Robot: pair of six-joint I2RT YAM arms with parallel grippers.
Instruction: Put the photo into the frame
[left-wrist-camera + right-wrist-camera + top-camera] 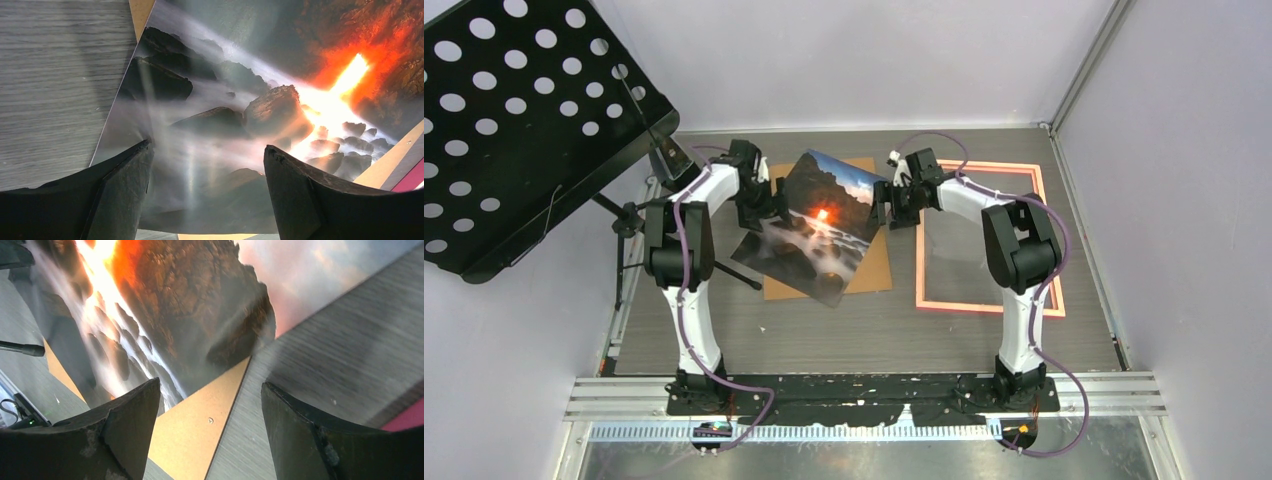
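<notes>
The photo (pixel 819 225), a glossy sunset over dark rocks, lies face up and skewed on a brown backing board (pixel 876 272), its lower corner hanging over the board's front edge. The pink-orange frame (pixel 984 305) lies flat to the right, apart from the photo. My left gripper (pixel 769 205) stands open at the photo's left edge; in the left wrist view the fingers (pixel 208 147) straddle the print (pixel 240 100) without gripping it. My right gripper (pixel 886 205) is open at the photo's right corner, and its wrist view (pixel 210 385) shows it over the board (pixel 200 425) beside the photo (pixel 185 305).
A black perforated music stand (pixel 514 120) leans over the table's far left, its thin legs (pixel 624 265) beside the left arm. Grey walls close in behind and to the right. A metal rail (pixel 864 395) runs along the near edge.
</notes>
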